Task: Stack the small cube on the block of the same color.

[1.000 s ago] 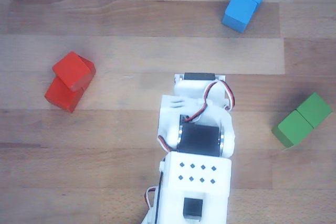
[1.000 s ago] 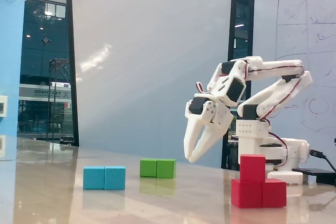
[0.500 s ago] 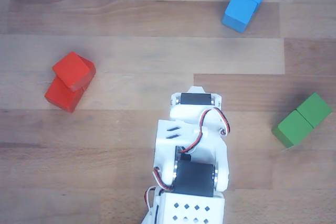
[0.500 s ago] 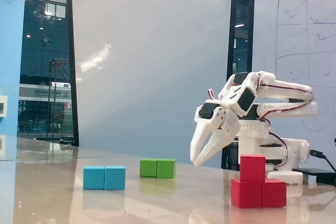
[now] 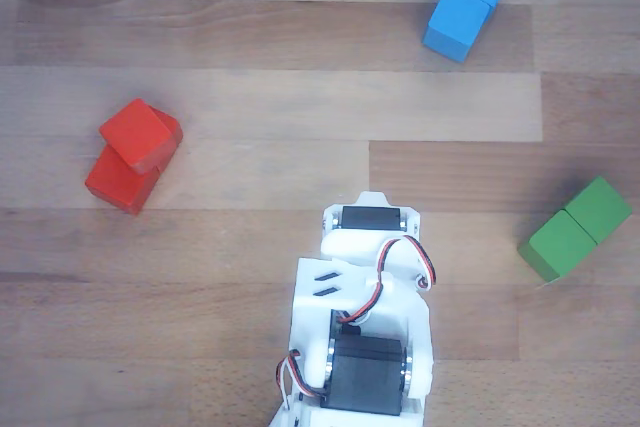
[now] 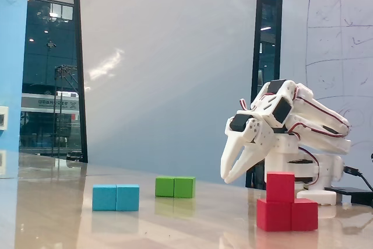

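The small cube (image 5: 138,134) rests on one end of the red block (image 5: 113,183), turned a little askew, at the left of the other view. The fixed view shows the small cube (image 6: 280,186) standing on the left half of the block (image 6: 289,214). My gripper (image 6: 227,178) hangs in the air to the left of the stack and just above the block's height, pointing down and left. Its fingers lie almost together and hold nothing. In the other view the white arm (image 5: 365,327) hides the gripper.
A blue oblong block (image 5: 467,2) lies at the top right of the other view and a green one (image 5: 575,229) at the right edge. In the fixed view the blue block (image 6: 116,197) and the green block (image 6: 175,186) sit left of the gripper. The arm's base (image 6: 303,167) stands behind the stack.
The arm has folded back toward its base, drawing the gripper lower and closer to the stack's side. The gap between the fingers has narrowed. The blocks have not moved.
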Available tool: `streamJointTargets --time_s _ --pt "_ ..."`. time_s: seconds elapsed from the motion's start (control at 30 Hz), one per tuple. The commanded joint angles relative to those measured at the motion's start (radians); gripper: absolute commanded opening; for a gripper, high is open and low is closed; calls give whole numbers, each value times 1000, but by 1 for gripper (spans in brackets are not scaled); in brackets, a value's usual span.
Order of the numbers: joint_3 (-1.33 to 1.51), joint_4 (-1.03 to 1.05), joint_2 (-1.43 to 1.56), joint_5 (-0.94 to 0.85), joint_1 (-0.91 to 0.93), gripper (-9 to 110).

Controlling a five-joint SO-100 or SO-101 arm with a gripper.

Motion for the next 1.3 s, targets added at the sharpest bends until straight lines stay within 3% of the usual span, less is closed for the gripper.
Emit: streamJointTargets --time_s 0.0,1.27 --pt "-6 5 37 3 -9 0" --pt "-8 3 32 -2 -32 0"
